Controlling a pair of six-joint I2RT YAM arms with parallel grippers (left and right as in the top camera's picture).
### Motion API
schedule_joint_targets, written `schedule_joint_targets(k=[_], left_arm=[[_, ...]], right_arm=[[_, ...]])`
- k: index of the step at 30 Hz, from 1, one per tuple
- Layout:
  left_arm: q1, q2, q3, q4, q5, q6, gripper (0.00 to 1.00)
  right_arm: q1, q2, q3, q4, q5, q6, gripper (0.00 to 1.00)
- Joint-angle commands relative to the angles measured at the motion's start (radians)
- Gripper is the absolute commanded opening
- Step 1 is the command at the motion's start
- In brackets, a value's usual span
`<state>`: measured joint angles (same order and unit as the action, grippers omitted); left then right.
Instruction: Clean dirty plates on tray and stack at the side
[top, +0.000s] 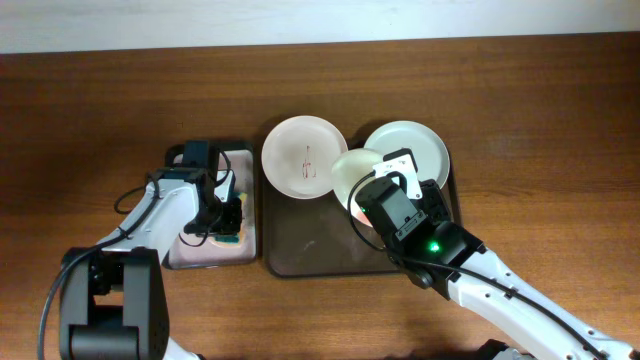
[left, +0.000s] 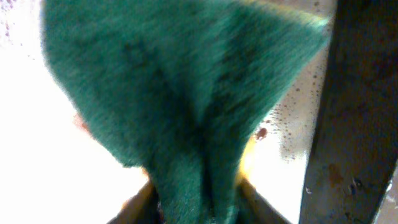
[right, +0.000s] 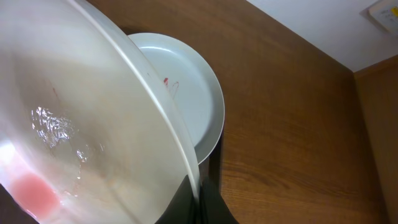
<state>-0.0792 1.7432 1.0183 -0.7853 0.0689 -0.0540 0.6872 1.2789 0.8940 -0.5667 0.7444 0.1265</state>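
The dark brown tray (top: 310, 245) lies at the table's middle. A white plate (top: 304, 157) with reddish streaks rests on its far left corner. A second plate sits at the far right; it also shows in the right wrist view (right: 193, 93). My right gripper (top: 368, 192) (right: 202, 199) is shut on the rim of a third plate (top: 355, 168) (right: 93, 124), held tilted above the tray. My left gripper (top: 225, 215) (left: 199, 208) is shut on a green sponge (left: 180, 81) over the small tray.
A smaller tray with a pale pinkish inside (top: 205, 255) stands just left of the brown tray, under my left gripper. Bare wooden table (top: 540, 120) lies to the right and far side.
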Motion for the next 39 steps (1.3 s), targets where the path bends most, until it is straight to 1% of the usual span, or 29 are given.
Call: schedule_joint_targets(k=[1, 2, 3, 9, 10, 12, 14, 15, 18, 21, 22, 23, 24, 25, 28, 30, 33, 34, 35, 36, 37, 38, 39], left_arm=[[0.003, 0.009, -0.005, -0.005, -0.005, 0.002, 0.08], [0.003, 0.009, -0.005, -0.005, -0.005, 0.002, 0.01], [0.003, 0.009, -0.005, -0.005, -0.005, 0.002, 0.00], [0.005, 0.007, 0.024, -0.005, -0.006, 0.002, 0.00], [0.005, 0.007, 0.033, -0.005, -0.006, 0.002, 0.07], [0.005, 0.007, 0.055, 0.007, -0.006, 0.002, 0.73], [0.005, 0.007, 0.056, 0.025, -0.006, 0.002, 0.82], [0.005, 0.007, 0.056, 0.033, -0.006, 0.002, 0.93], [0.005, 0.007, 0.056, 0.062, -0.010, 0.002, 1.00], [0.005, 0.008, 0.056, 0.093, -0.016, 0.001, 1.00], [0.004, 0.009, 0.056, 0.112, -0.016, 0.001, 0.97], [0.003, 0.009, 0.056, 0.124, -0.016, -0.002, 0.92], [0.003, 0.010, 0.056, 0.130, -0.016, -0.002, 0.86], [0.003, 0.011, 0.056, 0.134, -0.016, -0.002, 0.75], [0.003, 0.025, 0.056, 0.134, -0.012, -0.002, 0.57], [0.003, 0.043, 0.050, 0.134, -0.012, -0.002, 0.51], [0.003, 0.082, 0.045, 0.134, -0.012, -0.002, 0.52], [0.003, 0.097, 0.045, 0.134, -0.012, -0.002, 0.48], [0.003, 0.106, 0.045, 0.135, -0.012, -0.002, 0.38], [0.003, 0.108, 0.045, 0.138, -0.013, -0.001, 0.30], [0.004, 0.108, 0.045, 0.143, -0.013, -0.001, 0.25], [0.005, 0.105, 0.050, 0.148, -0.013, -0.001, 0.12], [0.005, 0.104, 0.059, 0.149, -0.016, -0.001, 0.03]], right_arm=[[0.006, -0.014, 0.023, 0.007, 0.035, 0.002, 0.04], [0.006, -0.014, 0.023, 0.007, 0.035, 0.002, 0.04], [0.006, -0.014, 0.023, 0.007, 0.035, 0.002, 0.04], [0.006, -0.014, 0.023, 0.010, 0.035, 0.001, 0.04], [0.006, -0.014, 0.023, 0.013, 0.035, 0.001, 0.04], [0.006, -0.014, 0.026, 0.027, 0.035, -0.007, 0.04], [0.006, -0.014, 0.031, 0.041, 0.036, -0.035, 0.04], [0.006, -0.014, 0.034, 0.047, 0.035, -0.045, 0.04], [0.006, -0.014, 0.042, 0.053, 0.039, -0.045, 0.04], [0.006, -0.014, 0.041, 0.059, 0.039, -0.045, 0.04], [0.006, -0.014, 0.042, 0.060, 0.039, -0.045, 0.04], [0.006, -0.014, 0.041, 0.060, 0.039, -0.045, 0.04], [0.006, -0.014, 0.041, 0.060, 0.039, -0.045, 0.04], [0.006, -0.014, 0.041, 0.060, 0.039, -0.045, 0.04], [0.006, -0.014, 0.041, 0.060, 0.039, -0.045, 0.04], [0.006, -0.014, 0.041, 0.060, 0.039, -0.045, 0.04], [0.006, -0.014, 0.041, 0.059, 0.039, -0.044, 0.04], [0.006, -0.014, 0.041, 0.059, 0.039, -0.045, 0.04], [0.006, -0.014, 0.041, 0.059, 0.039, -0.045, 0.04], [0.006, -0.014, 0.041, 0.058, 0.039, -0.045, 0.04], [0.006, -0.014, 0.041, 0.058, 0.039, -0.044, 0.04], [0.006, -0.014, 0.041, 0.058, 0.039, -0.044, 0.04], [0.006, -0.014, 0.041, 0.058, 0.039, -0.044, 0.04]])
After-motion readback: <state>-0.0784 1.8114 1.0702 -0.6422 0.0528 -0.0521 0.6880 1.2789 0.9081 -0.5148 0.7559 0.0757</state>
